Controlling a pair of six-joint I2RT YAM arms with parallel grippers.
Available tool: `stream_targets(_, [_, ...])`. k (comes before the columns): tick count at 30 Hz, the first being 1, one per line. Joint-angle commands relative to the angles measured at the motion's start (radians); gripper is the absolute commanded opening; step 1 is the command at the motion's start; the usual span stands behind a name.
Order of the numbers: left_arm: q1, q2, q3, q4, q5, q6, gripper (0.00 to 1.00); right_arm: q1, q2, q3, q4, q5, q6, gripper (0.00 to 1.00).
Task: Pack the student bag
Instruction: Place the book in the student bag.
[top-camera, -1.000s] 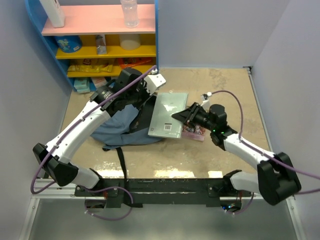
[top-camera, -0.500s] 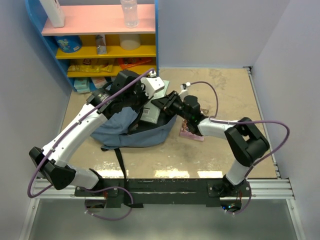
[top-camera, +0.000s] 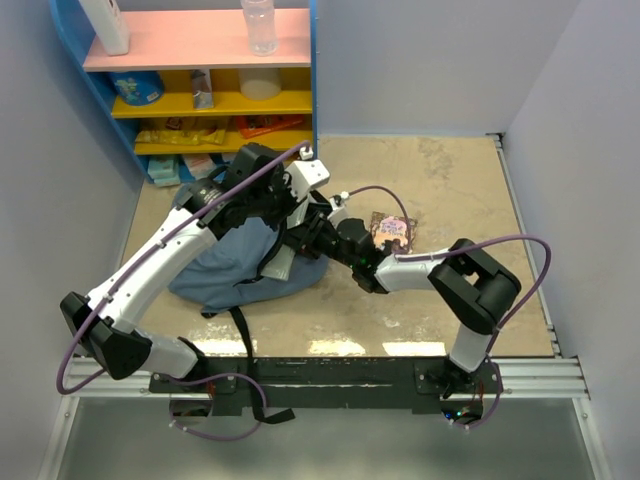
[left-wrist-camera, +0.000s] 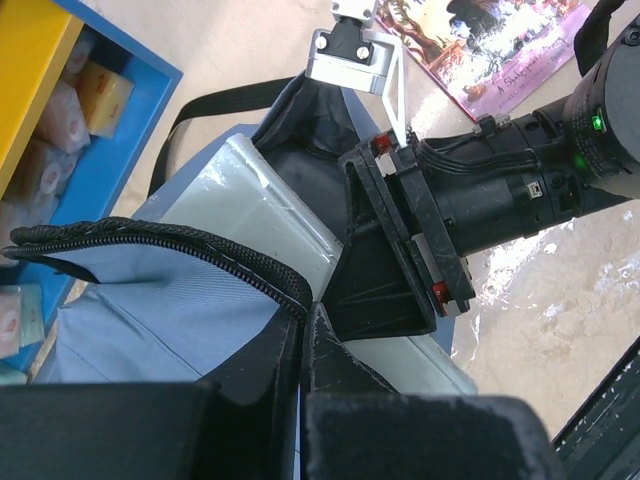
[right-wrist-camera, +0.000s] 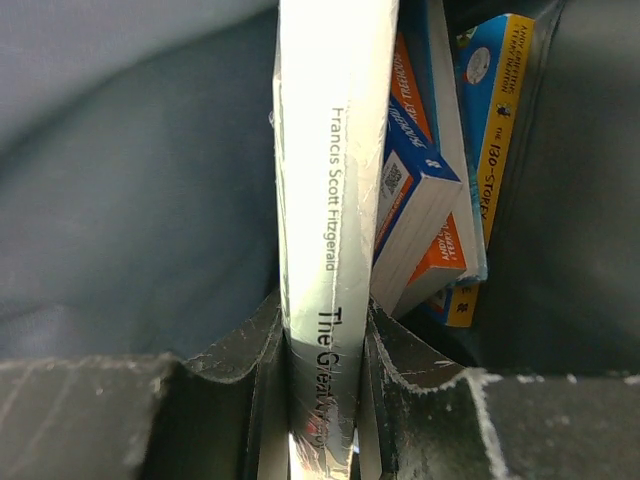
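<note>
Pale-green book (right-wrist-camera: 330, 180), clear of student bag (top-camera: 230, 270) one second ago, now partly inside. Right hand (right-wrist-camera: 325, 345) clamped on spine, left hand (left-wrist-camera: 303, 330) pinching bag's rim open. Insertion nearly done, release next.

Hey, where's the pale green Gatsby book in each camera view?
Top external: pale green book, a sliver at the student bag mouth, under the arms.
Left wrist: the book, centre, half inside the bag.
Right wrist: its upright spine, centre, clamped by the right gripper.
Shared landmark: the bag.
</note>
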Motion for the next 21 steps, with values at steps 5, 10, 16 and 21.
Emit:
stream_targets(5, [-0.009,-0.019,0.030,0.091,0.091,-0.008,0.00,0.060,0.024,0.142,-0.017,-0.080,-0.057,0.00])
stream_targets(10, [-0.010,-0.016,0.038,0.080,0.150,-0.003,0.00,0.069,0.150,0.344,-0.088,-0.176,-0.067,0.00])
stream_targets(16, [-0.009,-0.015,0.055,0.037,0.297,0.020,0.00,0.071,0.253,0.519,-0.198,-0.117,-0.124,0.04])
stream_targets(21, [-0.010,-0.018,0.042,0.040,0.273,0.026,0.00,0.071,0.246,0.533,-0.303,-0.057,-0.181,0.62])
